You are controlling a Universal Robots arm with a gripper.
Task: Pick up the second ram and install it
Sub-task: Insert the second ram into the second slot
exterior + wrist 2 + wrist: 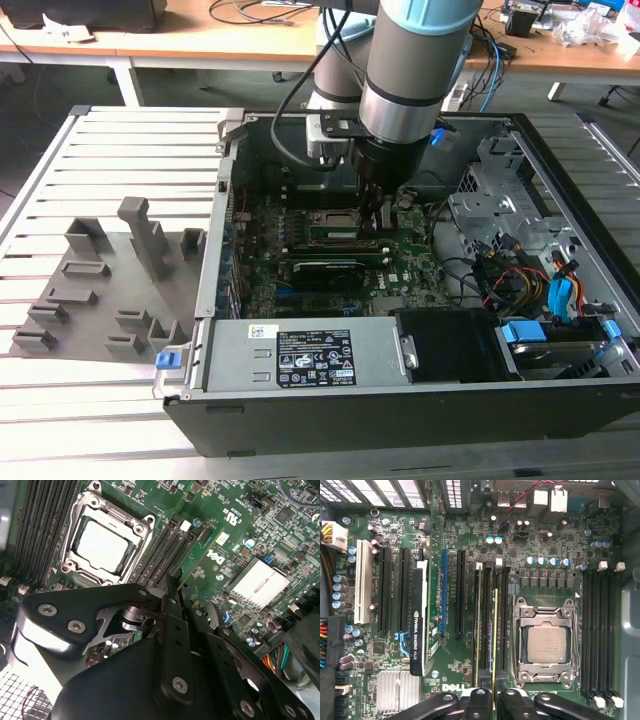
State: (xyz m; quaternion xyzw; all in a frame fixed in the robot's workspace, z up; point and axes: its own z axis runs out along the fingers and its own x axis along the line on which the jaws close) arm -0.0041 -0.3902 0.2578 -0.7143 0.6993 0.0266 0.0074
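The fingers [493, 700] grip the second ram [495, 635] edge-on, upright above the memory slots beside the CPU socket [546, 645], centre frame in the exterior view.

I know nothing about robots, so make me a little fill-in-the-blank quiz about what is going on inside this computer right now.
1. The gripper is closed on a thin ____ circuit-board stick, the second ram.
2. That stick is held on edge above the long black slots right beside the square metal ____ socket.
3. In the exterior view, the arm reaches down into an open computer ____.
4. To the exterior view's left, the grey holder tray lies on the ____ table.

Missing words: green; processor; case; slatted
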